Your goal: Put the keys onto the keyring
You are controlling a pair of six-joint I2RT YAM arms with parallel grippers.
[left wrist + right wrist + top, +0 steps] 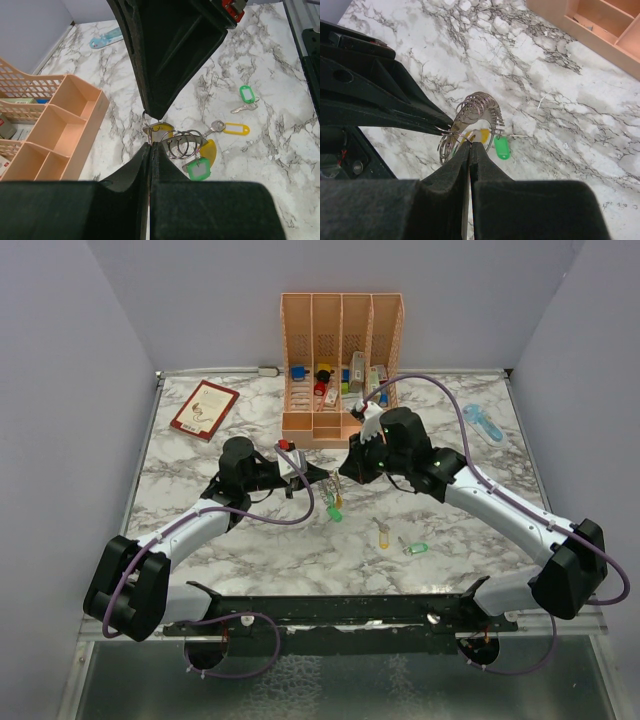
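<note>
keyring [475, 116]: a bunch of overlapping silver loops at mid-frame in both wrist views. I cannot tell how many loops are separate. In the overhead view it is a small glint between the two arm tips, below the organiser.
left fingers [131, 172]: pressed together, tips pinching the keyring's wire at lower centre of the left wrist view.
right fingers [452, 167]: pressed together, tips nipping the same loops from the other side.
hung keys: a green head [198, 169] and a yellow head [210, 150] sit against the loops. Their blades are only partly hidden behind the wire.
loose keys: yellow key [235, 129] and green key [246, 94] lie flat on the table [160, 470], right of the loops and apart from each other.
hidden: black finger bodies fill the bottom of both wrist views. The right arm's housing blocks the top centre of the left wrist view.
cut off: organiser [340, 370], peach plastic, runs off the left edge of the left wrist view.
writing: book [204, 409], red cover, upper left of the table, with print too small to read. Labels inside the organiser are also too small.
unclear: pale blue object [483, 422], upper right of the table, which I cannot identify.
</note>
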